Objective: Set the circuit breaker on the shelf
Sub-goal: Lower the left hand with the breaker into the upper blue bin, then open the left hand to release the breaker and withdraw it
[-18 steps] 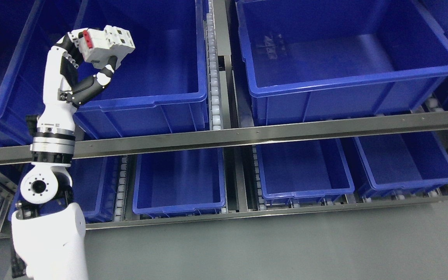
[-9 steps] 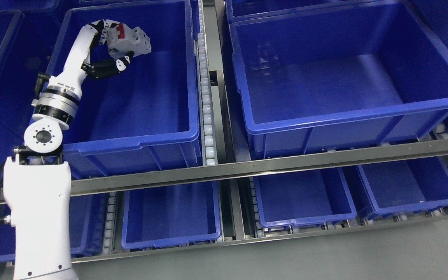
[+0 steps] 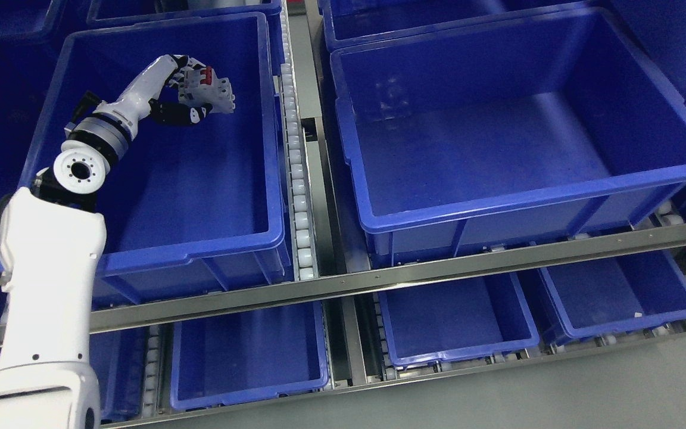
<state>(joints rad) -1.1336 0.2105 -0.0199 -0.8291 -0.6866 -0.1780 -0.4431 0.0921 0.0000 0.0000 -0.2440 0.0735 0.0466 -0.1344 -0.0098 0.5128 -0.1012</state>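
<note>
In the head view, the left arm rises from the lower left corner and reaches up and over the near rim of a large blue bin on the upper shelf level. The left hand sits inside this bin, toward its far side, with its fingers wrapped around the circuit breaker. The breaker is a white block with red switch levers on top; it is tilted and held clear above the bin's floor, nearer the bin's right wall than its left. The black thumb curls beneath it while the other fingers close over its far side.

To the right, across a track of white rollers, stands a second, wider blue bin. A grey metal rail runs along the near edge of this shelf level, from left to right. Below the rail, on the lower level, smaller blue bins sit side by side. More blue bins show at the far edge and on the far left. Grey floor fills the near right corner.
</note>
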